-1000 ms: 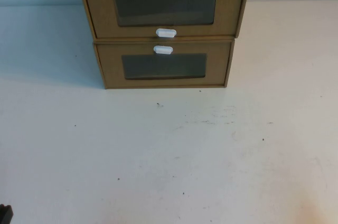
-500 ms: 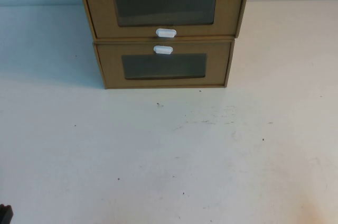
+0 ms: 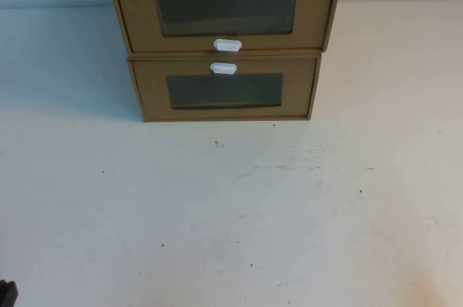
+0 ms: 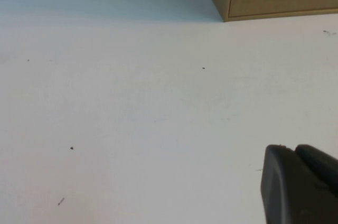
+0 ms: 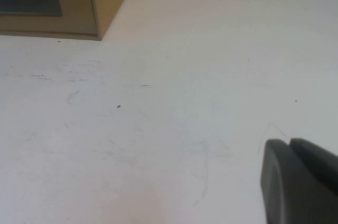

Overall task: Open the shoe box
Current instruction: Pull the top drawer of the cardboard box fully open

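White tabletop (image 3: 231, 213), scuffed, few dark specks. Two brown shoe boxes stacked at far middle: upper shoe box (image 3: 224, 6) sits on lower shoe box (image 3: 224, 90). Upper one wider. Both fronts flush, closed. Each front has dark window plus white tab: upper tab (image 3: 227, 45) at bottom edge, lower tab (image 3: 223, 69) at top edge, tabs just apart. Left hand (image 4: 293, 152) low over tabletop, near-left of lower shoe box, well apart, fingers pressed together, empty. Right hand (image 5: 290, 145) near-right of lower shoe box, well apart, fully closed, holding nothing.
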`<move>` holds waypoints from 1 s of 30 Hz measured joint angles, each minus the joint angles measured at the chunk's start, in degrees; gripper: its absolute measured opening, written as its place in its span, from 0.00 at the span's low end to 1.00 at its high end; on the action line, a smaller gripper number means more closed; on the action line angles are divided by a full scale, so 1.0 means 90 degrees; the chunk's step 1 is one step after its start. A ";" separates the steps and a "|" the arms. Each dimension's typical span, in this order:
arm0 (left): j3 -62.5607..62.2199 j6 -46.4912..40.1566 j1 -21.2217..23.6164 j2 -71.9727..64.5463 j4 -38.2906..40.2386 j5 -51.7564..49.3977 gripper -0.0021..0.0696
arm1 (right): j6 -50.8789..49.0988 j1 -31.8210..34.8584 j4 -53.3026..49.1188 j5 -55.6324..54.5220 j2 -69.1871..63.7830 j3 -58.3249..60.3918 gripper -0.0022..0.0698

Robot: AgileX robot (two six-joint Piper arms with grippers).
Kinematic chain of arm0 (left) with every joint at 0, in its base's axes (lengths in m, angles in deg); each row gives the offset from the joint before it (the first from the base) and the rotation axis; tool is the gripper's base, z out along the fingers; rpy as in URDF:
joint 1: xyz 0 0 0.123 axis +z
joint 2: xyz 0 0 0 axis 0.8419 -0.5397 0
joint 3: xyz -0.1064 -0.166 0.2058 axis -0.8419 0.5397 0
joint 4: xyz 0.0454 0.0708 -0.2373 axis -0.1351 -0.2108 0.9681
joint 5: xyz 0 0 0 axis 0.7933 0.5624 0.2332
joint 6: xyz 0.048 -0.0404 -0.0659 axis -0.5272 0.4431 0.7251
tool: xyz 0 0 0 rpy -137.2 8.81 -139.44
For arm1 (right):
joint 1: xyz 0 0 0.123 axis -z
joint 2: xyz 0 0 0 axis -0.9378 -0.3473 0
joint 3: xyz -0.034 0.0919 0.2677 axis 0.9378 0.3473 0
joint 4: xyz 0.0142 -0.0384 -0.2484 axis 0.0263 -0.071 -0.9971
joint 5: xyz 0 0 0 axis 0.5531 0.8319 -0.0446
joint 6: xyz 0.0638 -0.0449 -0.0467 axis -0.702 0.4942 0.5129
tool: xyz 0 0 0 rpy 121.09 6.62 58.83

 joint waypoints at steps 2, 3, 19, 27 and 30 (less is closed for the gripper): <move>0.0000 0.0000 0.0000 0.0000 0.0000 0.0000 0.02 | 0.0000 0.0000 0.0000 0.0000 0.0000 0.0000 0.01; 0.0000 0.0000 0.0000 0.0000 0.0000 0.0000 0.02 | 0.0000 0.0000 0.0000 0.0000 0.0000 0.0000 0.01; 0.0000 0.0000 0.0000 0.0000 0.0000 0.0000 0.02 | 0.0000 0.0000 0.0000 0.0000 0.0000 0.0000 0.01; 0.0000 0.0000 0.0000 0.0000 0.0000 0.0251 0.02 | 0.0000 0.0000 0.0000 0.0000 0.0000 0.0000 0.01; 0.0000 0.0031 0.0000 0.0000 0.0226 0.0484 0.02 | 0.0000 0.0000 0.0000 0.0000 0.0000 0.0000 0.01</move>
